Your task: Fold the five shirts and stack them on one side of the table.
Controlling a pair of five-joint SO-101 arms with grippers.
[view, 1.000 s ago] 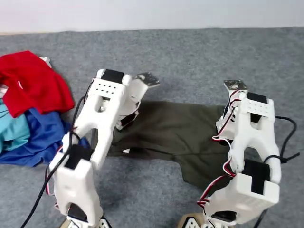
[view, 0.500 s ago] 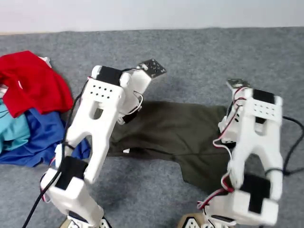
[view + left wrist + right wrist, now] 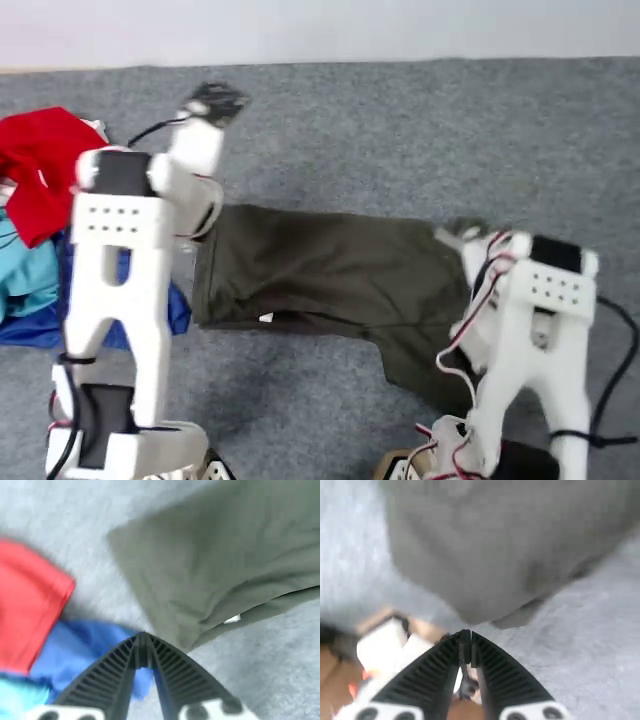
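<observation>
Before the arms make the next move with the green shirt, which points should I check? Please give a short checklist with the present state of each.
1. Left gripper free of cloth: shut, empty, ok.
2. Right gripper free of cloth: shut, empty, ok.
3. Green shirt folded neatly: one part sticks out near the right arm, not ok.
4. Green shirt apart from the blue shirt: they lie corner to corner, cannot tell.
5. All five shirts counted: green, blue, red shirt, light blue shirt; the fifth, cannot tell.

Grey felt-like table cover point(image 3: 400, 120) lies under the left gripper point(image 3: 143, 645) and right gripper point(image 3: 465, 640). A pale wall point(image 3: 320, 30) stands beyond both, and a tan board point(image 3: 392, 466) sits behind the right.
</observation>
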